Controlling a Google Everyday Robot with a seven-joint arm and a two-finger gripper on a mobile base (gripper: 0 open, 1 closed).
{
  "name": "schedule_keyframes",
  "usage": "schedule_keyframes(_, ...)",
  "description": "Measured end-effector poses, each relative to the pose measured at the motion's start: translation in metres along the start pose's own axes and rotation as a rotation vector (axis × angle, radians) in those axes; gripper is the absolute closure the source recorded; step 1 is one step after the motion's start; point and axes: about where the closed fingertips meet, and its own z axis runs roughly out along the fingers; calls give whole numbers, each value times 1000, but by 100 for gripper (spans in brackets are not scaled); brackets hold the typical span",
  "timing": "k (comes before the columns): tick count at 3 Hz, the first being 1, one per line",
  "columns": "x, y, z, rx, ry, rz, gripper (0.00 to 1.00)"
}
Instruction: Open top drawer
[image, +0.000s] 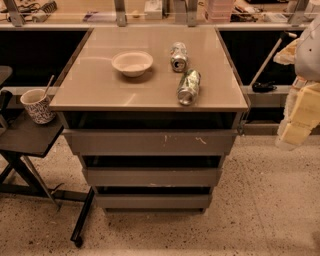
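The top drawer (150, 142) is the widest of three flat grey fronts on the cabinet, with small white scuff marks right of its centre. A dark gap shows between it and the beige cabinet top (95, 85). Two narrower grey drawer fronts (151, 176) sit below it. My gripper (299, 120), pale yellow, hangs at the right edge of the view, to the right of the cabinet well above the height of the top drawer and clear of it.
On the cabinet top lie a white bowl (132, 63) and two cans on their sides (178, 56) (188, 87). A patterned cup with a spoon (37, 105) stands on a dark side table (27, 135) at the left. Speckled floor lies in front.
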Motion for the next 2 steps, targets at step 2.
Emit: schedule_keyframes(2, -6, 1, 16, -5, -20, 10, 0)
